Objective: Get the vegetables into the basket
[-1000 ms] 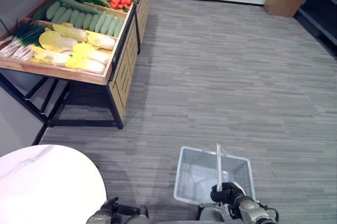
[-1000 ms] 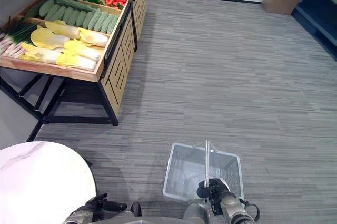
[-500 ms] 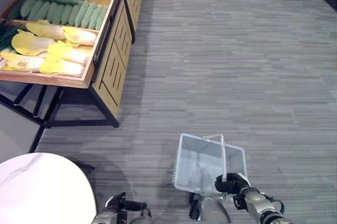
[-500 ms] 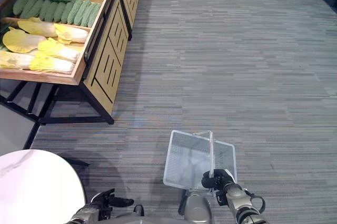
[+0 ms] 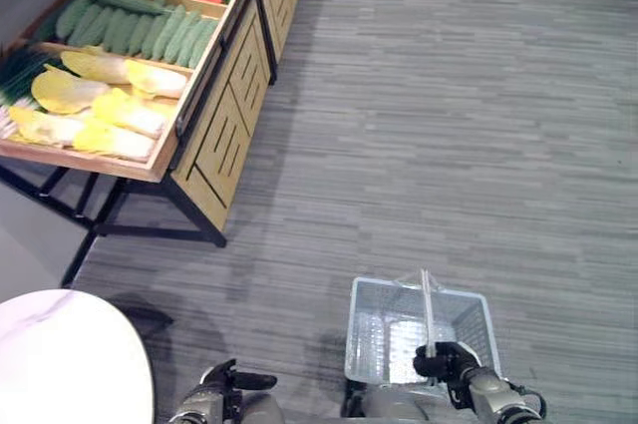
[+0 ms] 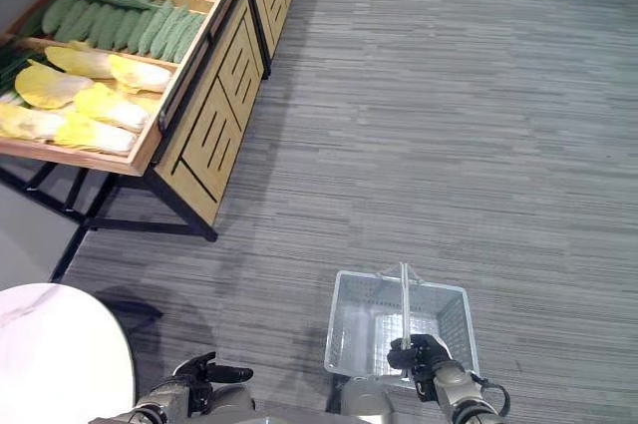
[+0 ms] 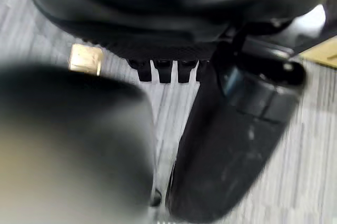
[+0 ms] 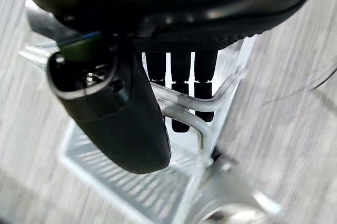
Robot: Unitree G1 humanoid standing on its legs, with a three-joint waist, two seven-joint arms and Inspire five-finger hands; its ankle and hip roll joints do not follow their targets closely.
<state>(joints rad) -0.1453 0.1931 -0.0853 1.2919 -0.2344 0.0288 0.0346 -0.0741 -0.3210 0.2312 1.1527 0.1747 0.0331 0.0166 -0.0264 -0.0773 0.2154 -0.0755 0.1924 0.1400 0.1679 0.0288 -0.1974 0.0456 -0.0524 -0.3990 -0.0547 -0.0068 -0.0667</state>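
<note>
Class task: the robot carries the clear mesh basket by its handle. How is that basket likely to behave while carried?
The basket looks empty with thin mesh walls, so it is probably light. It hangs from one slim handle in the right hand, so it may swing or tilt. Its straight sides suggest rigid plastic, not floppy.

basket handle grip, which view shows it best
The right wrist view: the right hand has its fingers curled round the clear basket handle up close. Both eye views show the basket from above, with the hand small at the handle's near end.
</note>
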